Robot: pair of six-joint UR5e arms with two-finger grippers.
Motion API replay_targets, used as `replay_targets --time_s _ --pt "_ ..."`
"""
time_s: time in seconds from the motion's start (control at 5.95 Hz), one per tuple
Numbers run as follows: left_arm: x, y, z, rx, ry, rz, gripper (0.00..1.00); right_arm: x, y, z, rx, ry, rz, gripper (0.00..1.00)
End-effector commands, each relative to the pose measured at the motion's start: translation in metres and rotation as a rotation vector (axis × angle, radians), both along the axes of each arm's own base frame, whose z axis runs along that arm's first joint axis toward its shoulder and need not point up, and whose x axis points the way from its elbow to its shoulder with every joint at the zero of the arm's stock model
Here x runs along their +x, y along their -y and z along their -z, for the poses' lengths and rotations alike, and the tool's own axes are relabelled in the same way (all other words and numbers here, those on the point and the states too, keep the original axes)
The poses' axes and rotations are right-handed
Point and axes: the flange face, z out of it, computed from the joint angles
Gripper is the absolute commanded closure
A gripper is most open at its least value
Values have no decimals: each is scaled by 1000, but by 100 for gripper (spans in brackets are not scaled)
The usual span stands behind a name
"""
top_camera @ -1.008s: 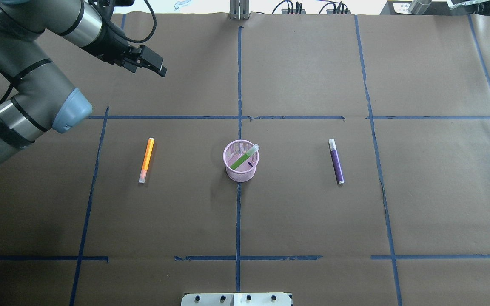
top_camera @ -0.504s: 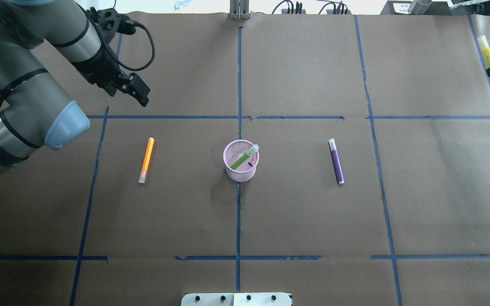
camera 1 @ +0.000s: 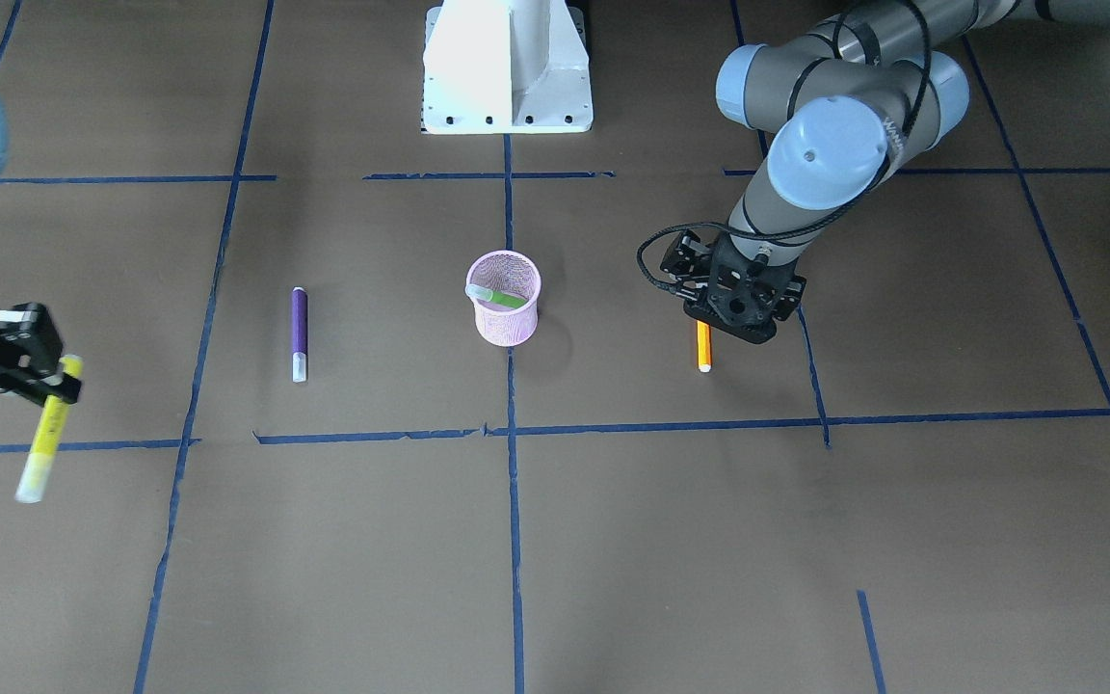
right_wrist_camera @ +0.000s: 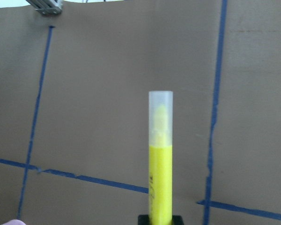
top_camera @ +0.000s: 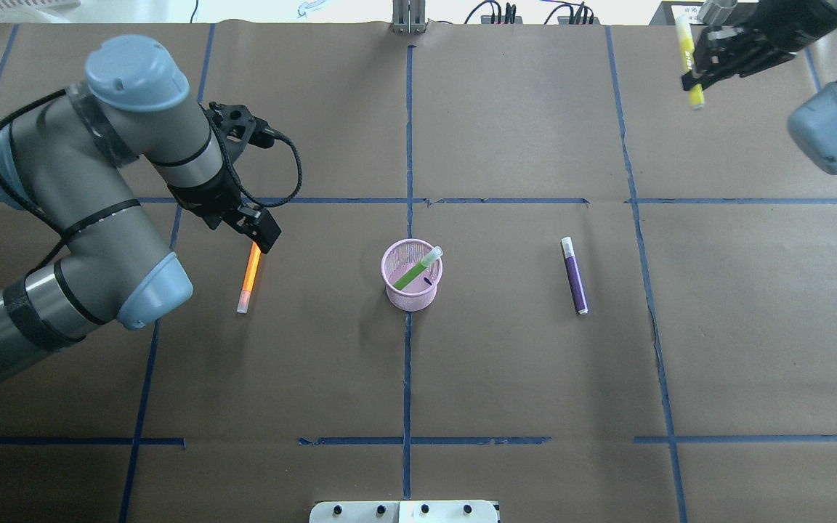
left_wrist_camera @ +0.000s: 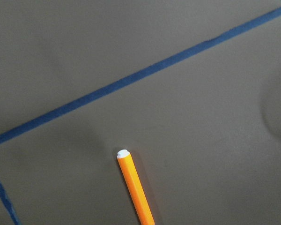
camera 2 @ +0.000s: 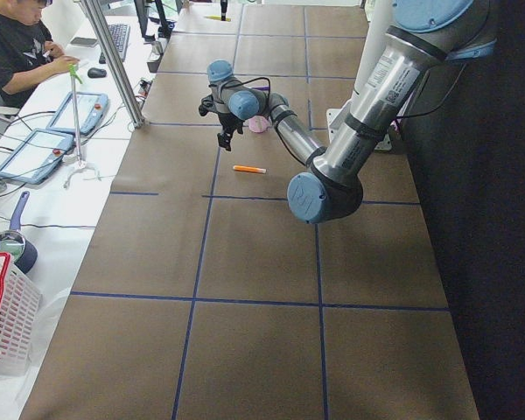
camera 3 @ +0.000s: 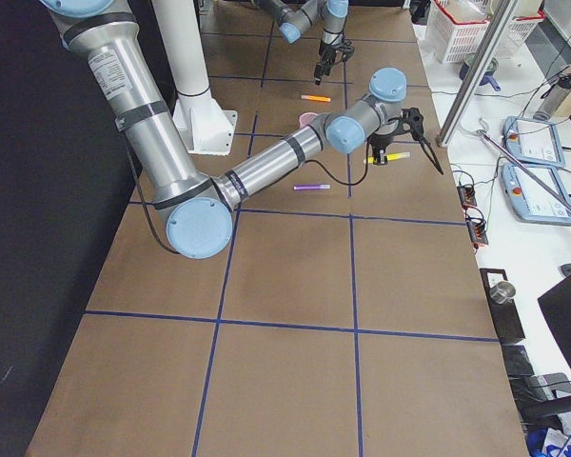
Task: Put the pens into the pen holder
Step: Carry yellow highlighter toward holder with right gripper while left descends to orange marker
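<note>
The left arm comes in folded at the elbow, its wrist turned down toward the surface. The left hand hangs above the surface, clear of it. Its fingers are spread, and it holds nothing. The orange pen lies flat just below this hand, its plain end nearest the hand and its pale cap end pointing back toward the robot. The side view shows air between hand and pen.

Further to that hand's right stands the pink mesh pen holder, upright on a line of blue tape. The green pen leans inside it, with its pale cap sticking out over the rim. Beyond the holder, about midway toward the right hand, the purple pen lies flat.

The right arm reaches out to the far right corner. The right hand is raised well above the surface and clamped on a yellow pen, which juts out past the fingers with its clear cap leading.

Brown paper covers the surface, marked into squares by the blue tape. The white robot base sits at the near edge. A side bench beyond the far edge carries tablets and a white basket, and a person sits there.
</note>
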Motion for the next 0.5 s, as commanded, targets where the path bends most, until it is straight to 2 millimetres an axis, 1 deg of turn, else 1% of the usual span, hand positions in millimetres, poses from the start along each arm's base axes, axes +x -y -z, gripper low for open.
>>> replay_targets --time_s 0.0,0.17,0.34 --pt "21 3 -28 -18 24 -22 0 -57 -33 73 19 36 -50 100" --pt "19 7 -40 12 17 -42 0 -64 -37 104 20 73 -63 100" --pt "22 19 -59 -15 45 -36 0 -87 -60 125 51 81 -85 100"
